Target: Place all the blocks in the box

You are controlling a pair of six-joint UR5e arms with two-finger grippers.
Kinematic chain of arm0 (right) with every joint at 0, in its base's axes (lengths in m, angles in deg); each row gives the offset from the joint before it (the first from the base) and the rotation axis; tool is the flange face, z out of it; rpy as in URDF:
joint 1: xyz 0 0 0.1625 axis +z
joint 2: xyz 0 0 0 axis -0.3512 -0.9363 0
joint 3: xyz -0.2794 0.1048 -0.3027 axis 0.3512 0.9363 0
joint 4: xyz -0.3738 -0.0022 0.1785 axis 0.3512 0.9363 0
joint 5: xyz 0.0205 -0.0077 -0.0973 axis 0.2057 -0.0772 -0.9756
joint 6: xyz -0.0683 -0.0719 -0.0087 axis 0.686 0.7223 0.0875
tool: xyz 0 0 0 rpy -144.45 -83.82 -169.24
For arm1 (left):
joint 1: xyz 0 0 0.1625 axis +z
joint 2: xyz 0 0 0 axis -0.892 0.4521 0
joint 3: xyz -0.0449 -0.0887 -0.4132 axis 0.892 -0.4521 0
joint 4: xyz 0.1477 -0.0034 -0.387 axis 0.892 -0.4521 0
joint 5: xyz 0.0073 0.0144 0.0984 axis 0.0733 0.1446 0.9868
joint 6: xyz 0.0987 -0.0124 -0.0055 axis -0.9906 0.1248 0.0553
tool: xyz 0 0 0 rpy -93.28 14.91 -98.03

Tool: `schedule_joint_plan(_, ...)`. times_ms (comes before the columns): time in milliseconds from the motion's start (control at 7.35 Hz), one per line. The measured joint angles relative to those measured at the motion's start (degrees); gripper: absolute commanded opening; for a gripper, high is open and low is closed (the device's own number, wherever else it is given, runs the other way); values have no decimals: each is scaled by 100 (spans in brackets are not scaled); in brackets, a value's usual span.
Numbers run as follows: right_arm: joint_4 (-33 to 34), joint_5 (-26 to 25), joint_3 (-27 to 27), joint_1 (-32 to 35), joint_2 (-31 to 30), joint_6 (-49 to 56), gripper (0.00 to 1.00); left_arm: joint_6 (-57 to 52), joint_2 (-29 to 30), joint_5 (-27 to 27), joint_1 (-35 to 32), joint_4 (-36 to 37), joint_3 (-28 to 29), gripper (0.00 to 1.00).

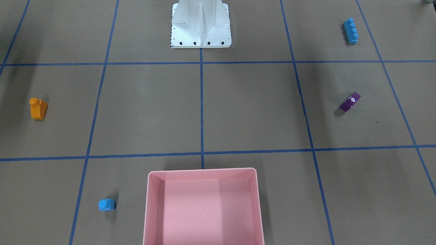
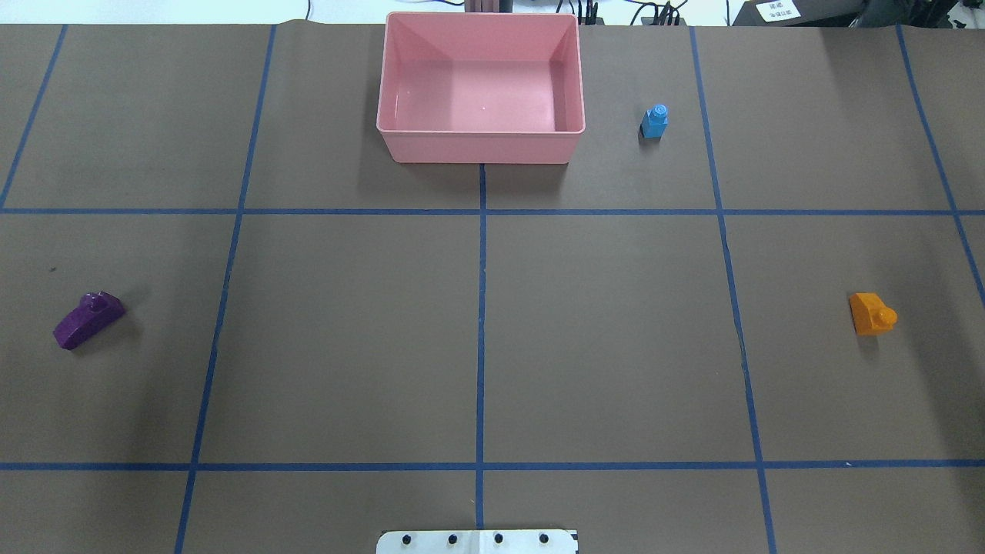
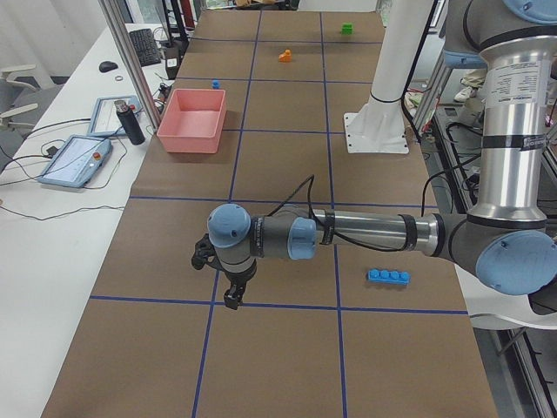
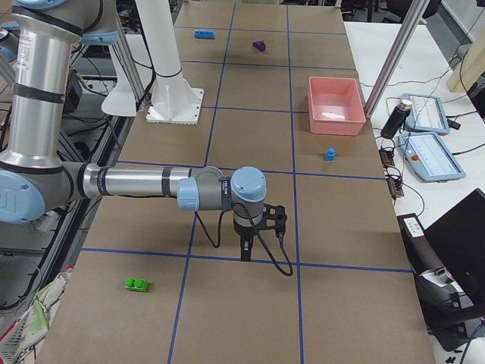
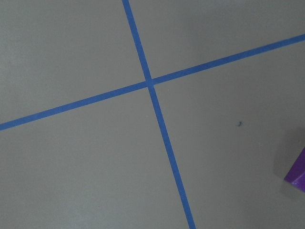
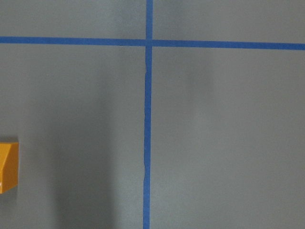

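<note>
Left gripper (image 3: 231,301): pointing straight down, well above the counter (image 2: 346,346), over a blue tape line (image 3: 278,304). Only the side camera catches it, and its jaws are apart. Its wrist camera looks at a tape crossing, with a corner of the purple block (image 5: 298,174) at the frame edge.

Right gripper (image 4: 245,256): same pose, pointing down and well above a tape line. Again it's side view only, and the jaws are open. Its wrist camera shows a tape crossing and the edge of the orange block (image 6: 7,167).

Both arms are stretched out level from the robot's side, forearms parallel to the counter.

All five blocks lie on the counter, outside the box:
- purple: robot's left, mid-depth, lying at an angle to the grid.
- long light-blue block (image 1: 351,30): robot's left, nearer the robot's side than the purple one and well apart from it.
- orange: robot's right, mid-depth, stud pointing up.
- small light-blue block (image 2: 655,121): far side, upright, near the box's right wall, not touching.
- green block (image 4: 136,285): far out at the right end of the counter, on the robot's side, well apart from everything else.

Box (image 2: 481,146): pink, at the far edge of the counter, centred opposite the white robot base (image 1: 201,30), sitting square to the grid.
</note>
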Motion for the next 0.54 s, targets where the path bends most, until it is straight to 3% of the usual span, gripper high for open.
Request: schedule_joint_plan(544,-167,231,-25,-86,29,-60,100,43,9,3,0,-594,13,100)
